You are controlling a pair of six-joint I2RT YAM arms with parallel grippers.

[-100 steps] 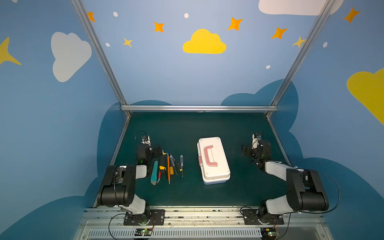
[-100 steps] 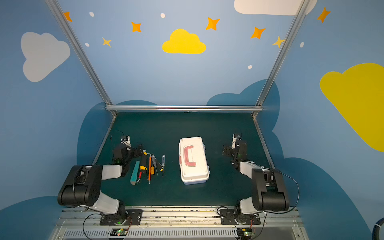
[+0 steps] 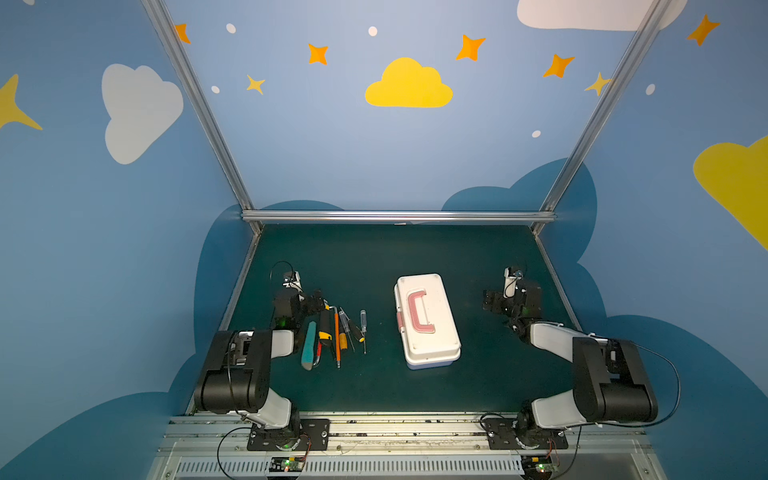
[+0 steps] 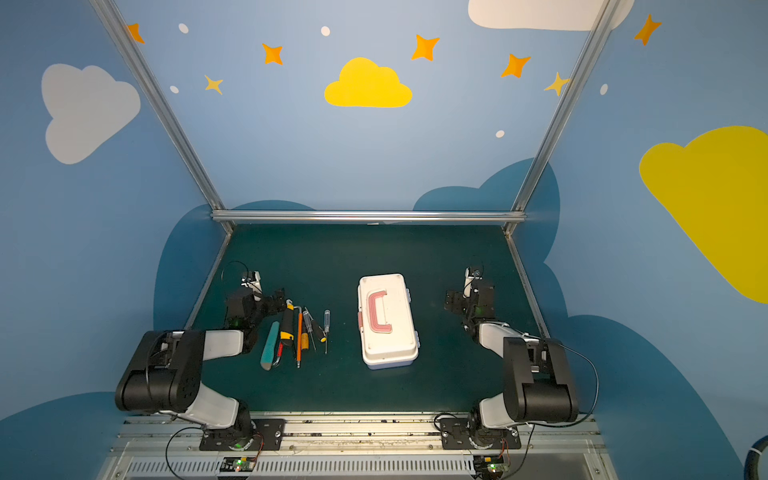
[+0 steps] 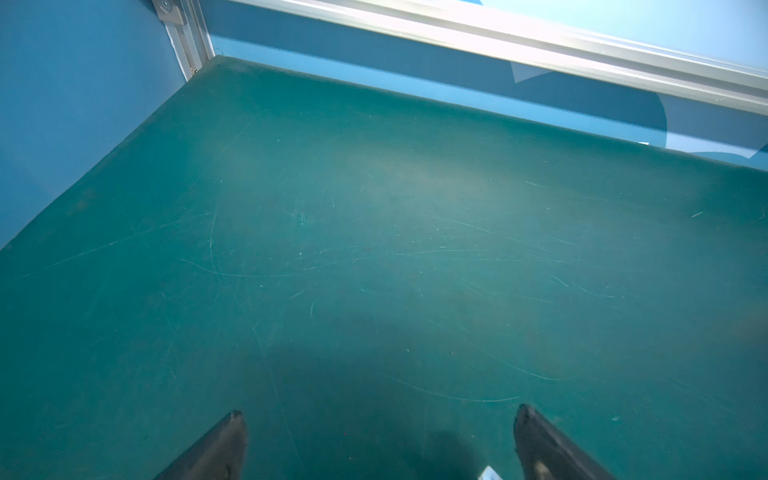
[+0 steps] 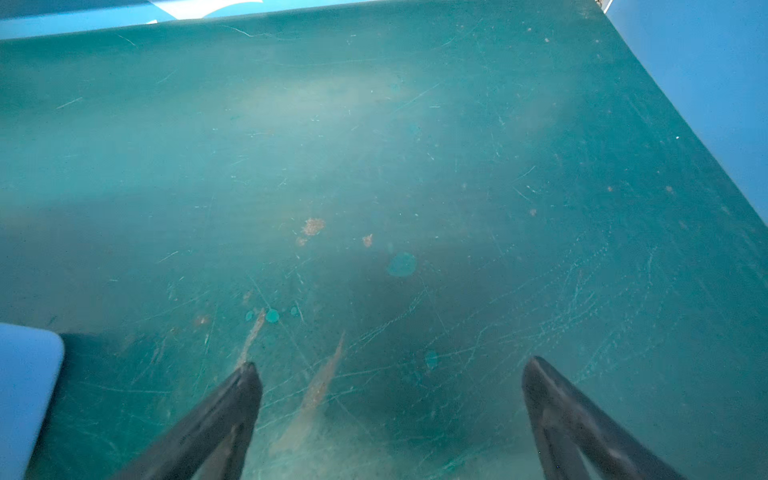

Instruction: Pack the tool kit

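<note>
- We see the white case (image 3: 428, 322) shut on the worktop (image 3: 415, 257), mid-frame, with tools (image 3: 336, 332) lined up left of it.
- Left fingers (image 5: 216, 449) and right fingers (image 6: 220, 424) stand wide, holding nothing.

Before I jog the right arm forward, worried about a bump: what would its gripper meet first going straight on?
Way looks free: only bare green mat ahead of the right gripper, fingers open; white case lies off to the side. Depth unclear.
</note>
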